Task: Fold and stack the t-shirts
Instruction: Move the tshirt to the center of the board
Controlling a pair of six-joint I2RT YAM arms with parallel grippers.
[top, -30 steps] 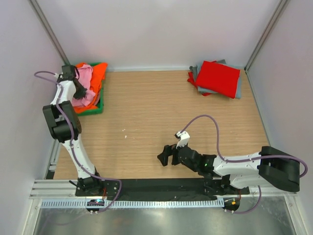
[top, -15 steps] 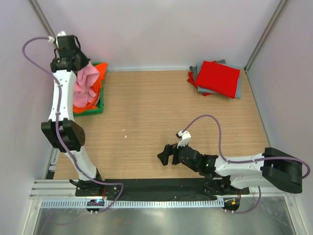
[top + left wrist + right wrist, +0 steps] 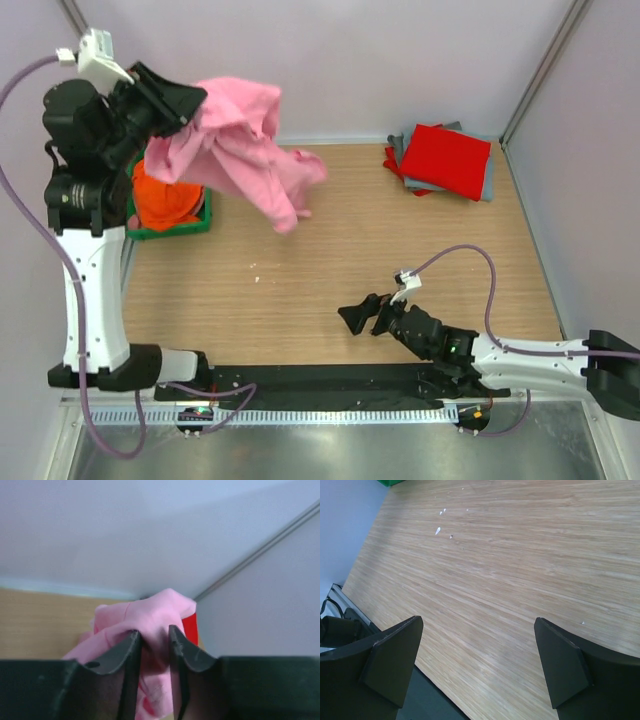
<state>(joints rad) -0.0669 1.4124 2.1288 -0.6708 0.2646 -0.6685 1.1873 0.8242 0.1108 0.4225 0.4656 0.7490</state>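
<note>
Flung from the left pincer (image 3: 188, 102) (image 3: 152, 636), whose jaws were opening to let its cloth go, the pink t-shirt (image 3: 240, 150) (image 3: 150, 615) draped in the air beside the green bin (image 3: 172, 231) holding the orange t-shirt (image 3: 165, 200). The right pincer (image 3: 365, 316) (image 3: 480, 665) hovered low over the surface (image 3: 400, 240) (image 3: 520, 555), jaws spread wide and empty. The red t-shirt (image 3: 445, 160) lay folded on grey ones (image 3: 488, 188) at the far right corner.

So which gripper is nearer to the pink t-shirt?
Left. The left gripper is opening, letting the pink t-shirt go in the air; the right gripper hovers open low over the table, well apart from it.
</note>
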